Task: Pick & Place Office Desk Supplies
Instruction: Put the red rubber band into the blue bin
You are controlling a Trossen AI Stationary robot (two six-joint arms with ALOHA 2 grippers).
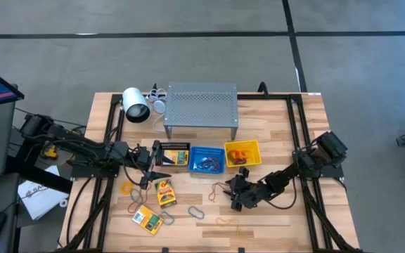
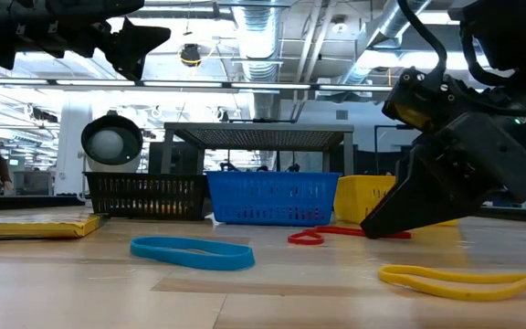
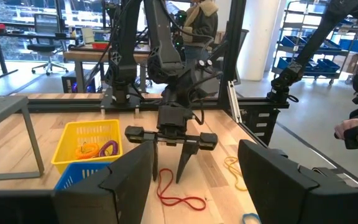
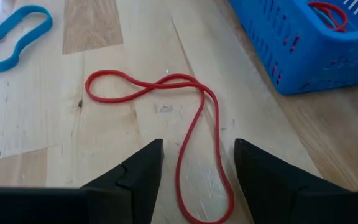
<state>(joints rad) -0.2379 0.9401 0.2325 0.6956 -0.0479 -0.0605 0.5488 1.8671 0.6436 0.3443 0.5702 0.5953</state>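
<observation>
Sorted: bands in blue basket [image 1: 207, 160] and yellow basket [image 1: 242, 152]. Outstanding: red band [image 4: 166, 118], frame centre, straddled by right gripper [image 4: 194, 165], fingers apart; loose packs lower left.

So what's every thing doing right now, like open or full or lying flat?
Right gripper: jaws open, low over the red band.
Left gripper: jaws open, empty.
Red band: flat on table, loose.
Blue basket: holds bands.
Yellow basket: holds bands.
Blue band: flat on table.
</observation>
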